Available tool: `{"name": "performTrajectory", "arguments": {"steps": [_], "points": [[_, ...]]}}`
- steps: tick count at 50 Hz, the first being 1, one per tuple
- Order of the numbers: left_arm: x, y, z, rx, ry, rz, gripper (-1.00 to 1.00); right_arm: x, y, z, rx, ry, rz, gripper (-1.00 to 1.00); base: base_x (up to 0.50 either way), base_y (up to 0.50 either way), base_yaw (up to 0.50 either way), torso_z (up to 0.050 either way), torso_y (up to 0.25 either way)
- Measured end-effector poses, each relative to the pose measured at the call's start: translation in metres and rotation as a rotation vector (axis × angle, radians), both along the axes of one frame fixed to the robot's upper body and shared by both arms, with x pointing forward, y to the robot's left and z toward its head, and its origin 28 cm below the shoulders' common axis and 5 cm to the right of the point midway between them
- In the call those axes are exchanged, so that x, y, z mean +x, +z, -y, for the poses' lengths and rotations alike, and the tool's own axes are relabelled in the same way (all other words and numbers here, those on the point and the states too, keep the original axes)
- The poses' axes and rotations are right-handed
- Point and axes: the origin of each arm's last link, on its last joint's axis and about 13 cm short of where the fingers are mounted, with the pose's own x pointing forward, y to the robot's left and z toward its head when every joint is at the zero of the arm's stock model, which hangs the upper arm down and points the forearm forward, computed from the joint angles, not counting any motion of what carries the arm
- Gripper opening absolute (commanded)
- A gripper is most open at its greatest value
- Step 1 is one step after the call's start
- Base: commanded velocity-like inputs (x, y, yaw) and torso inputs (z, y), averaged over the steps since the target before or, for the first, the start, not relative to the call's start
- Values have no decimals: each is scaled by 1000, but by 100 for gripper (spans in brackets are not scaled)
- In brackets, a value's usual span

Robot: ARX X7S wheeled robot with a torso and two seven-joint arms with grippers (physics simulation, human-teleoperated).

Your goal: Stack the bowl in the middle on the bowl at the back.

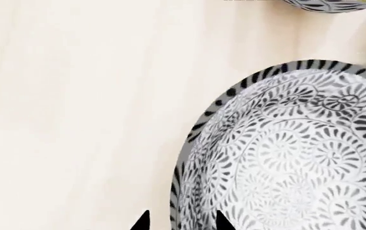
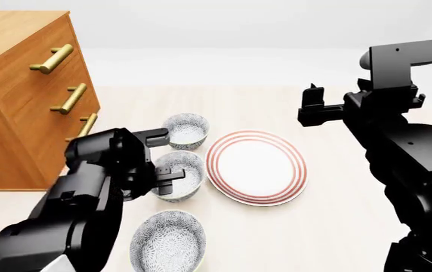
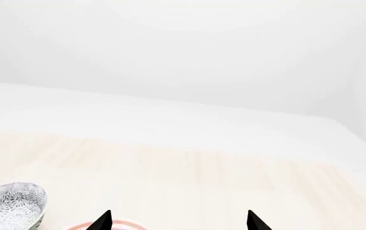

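Directly under the open left gripper [image 2: 172, 180] sits the middle bowl [image 2: 188, 173].

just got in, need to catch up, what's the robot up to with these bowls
The left gripper is at the rim of the middle bowl, fingers straddling it but open, bowl not lifted. The back bowl waits empty beyond it, next to the plate. The right gripper is raised above the table, open and idle.

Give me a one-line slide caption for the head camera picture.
Left gripper straddles the middle bowl's rim beside a red-ringed plate.
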Motion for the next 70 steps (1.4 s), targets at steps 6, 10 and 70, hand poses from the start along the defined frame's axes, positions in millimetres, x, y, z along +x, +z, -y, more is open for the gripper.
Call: {"name": "performTrajectory", "arguments": {"steps": [6,10,70], "points": [[1,0,2,-25,15,12,-100,0,-1,0,0,-2,-1,100,0,0,0,0,0],[2,1,3,-34,24,23,-100,-1,-1,0,0,-4,-2,100,0,0,0,0,0],[-1,75,-50,-99,167,153,-100,-2,5,-5,-1,5,20,100,0,0,0,0,0]]}}
